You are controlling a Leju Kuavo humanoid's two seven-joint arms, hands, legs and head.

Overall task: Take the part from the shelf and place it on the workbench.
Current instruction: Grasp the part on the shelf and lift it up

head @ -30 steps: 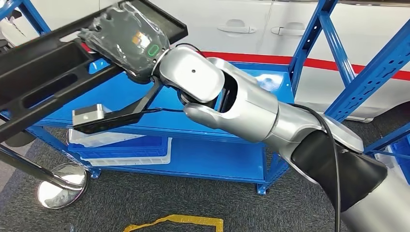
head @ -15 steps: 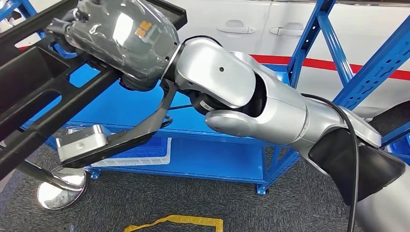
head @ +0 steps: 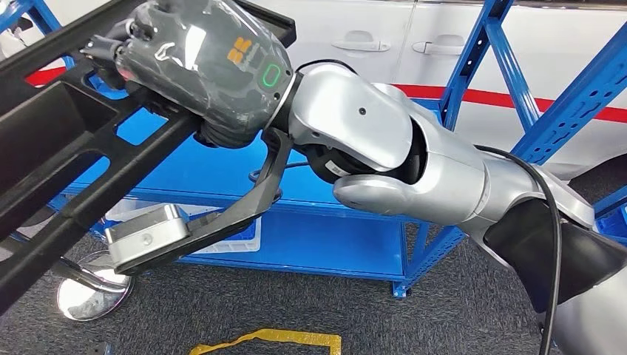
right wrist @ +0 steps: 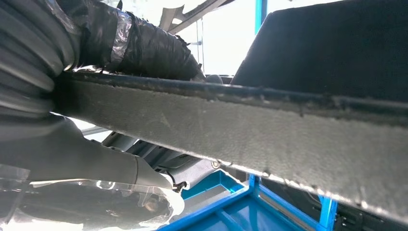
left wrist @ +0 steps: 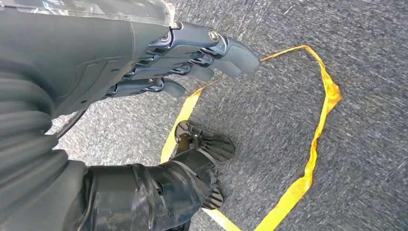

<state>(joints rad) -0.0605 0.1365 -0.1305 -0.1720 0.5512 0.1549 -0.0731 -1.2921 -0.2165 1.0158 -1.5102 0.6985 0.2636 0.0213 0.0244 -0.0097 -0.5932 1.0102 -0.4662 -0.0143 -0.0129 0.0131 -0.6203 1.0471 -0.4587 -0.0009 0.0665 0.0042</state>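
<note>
Robot's right hand (head: 203,63), sheathed in a grey glossy cover with a green-lit ring and an orange mark, grips a long black plastic part (head: 66,155) and holds it in the air in front of a blue steel shelf (head: 347,244). Seen from the head view, the part is a slotted, channelled frame that runs aslant from above the shelf's front edge down past the picture's left side; the hand wraps one of its bars near the upper end. From the right wrist view the fingers (right wrist: 144,48) reach beneath and behind the bar's rough grey edge. Below the hand, a black bracket carries a small silver wrist camera (head: 144,233), hanging in front of the shelf's lower deck. On that lower deck lies a blue and white bin (head: 229,238). Beside the shelf's left foot a round chrome base (head: 92,292) stands on dark carpet. Yellow tape (head: 266,340) marks the carpet in front of the shelf. Behind the shelf stands a white car (head: 384,44) with a red stripe. Left hand (left wrist: 144,57) hangs over the carpet near the tape, its fingers straight, close together and holding nothing.
</note>
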